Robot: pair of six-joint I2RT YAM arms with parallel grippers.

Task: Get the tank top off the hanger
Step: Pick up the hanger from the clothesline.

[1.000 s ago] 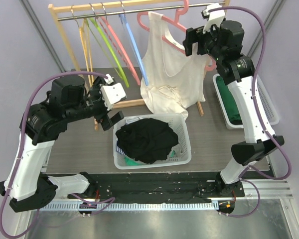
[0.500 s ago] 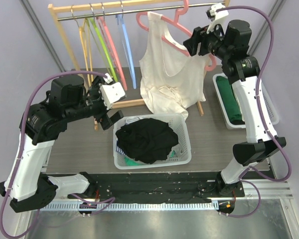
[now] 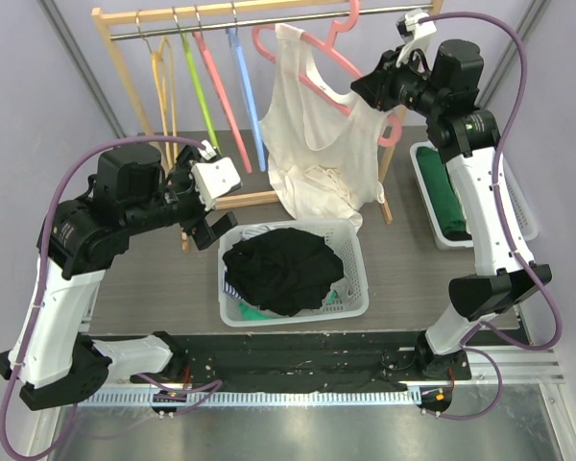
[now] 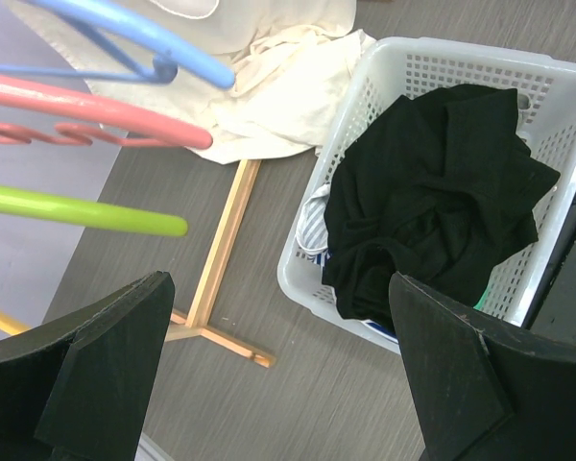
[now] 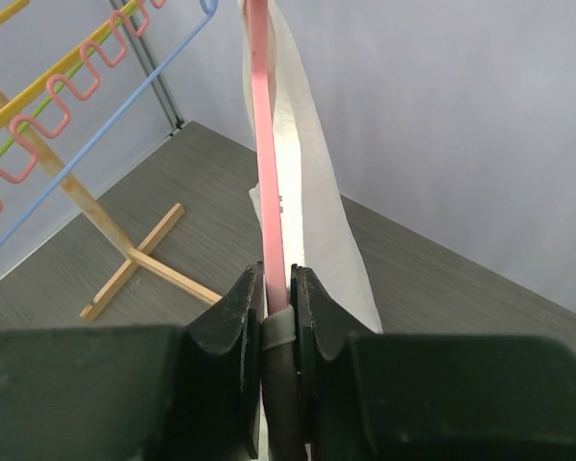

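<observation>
Jaws shut tight on the sloping arm of the pink hanger (image 5: 266,144): the right gripper (image 5: 276,279), bottom centre of its wrist view, pinches the plastic bar with what looks like a sliver of white cloth caught against it. We read the grip as a way to steady the hanger so that the garment can be worked off it.

The tank top (image 3: 322,134) hangs on that hanger in the upper middle of the overhead view. One strap lies over the arm near the clamp, the body drapes down, and the hem is bunched on the table just above the basket (image 3: 358,264). The hanger's hook sits at the rail (image 3: 254,21), the whole frame tilted down to the right.

Left of centre, the left gripper (image 4: 276,288) waits with its fingers spread wide and holding nothing, poised above the table beside the basket of dark clothing (image 3: 283,269), well apart from the top. We judge that it is kept free to pull the cloth.

Spare hangers (image 3: 204,96) dangle bare at the upper left. The removal, by our reckoning, has barely begun.
</observation>
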